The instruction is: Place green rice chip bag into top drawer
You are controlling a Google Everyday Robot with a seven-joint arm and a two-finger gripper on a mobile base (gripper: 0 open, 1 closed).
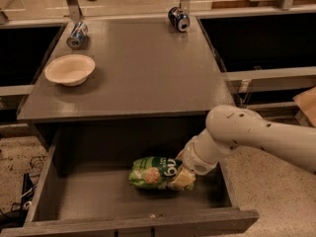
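The green rice chip bag lies on its side inside the open top drawer, right of the drawer's middle. My gripper reaches down into the drawer from the right on the white arm and sits at the bag's right end, touching it. The arm's wrist hides most of the gripper.
On the grey table above the drawer stand a beige bowl at the left and two blue soda cans lying down, one at the back left and one at the back right. The drawer's front panel is nearest me.
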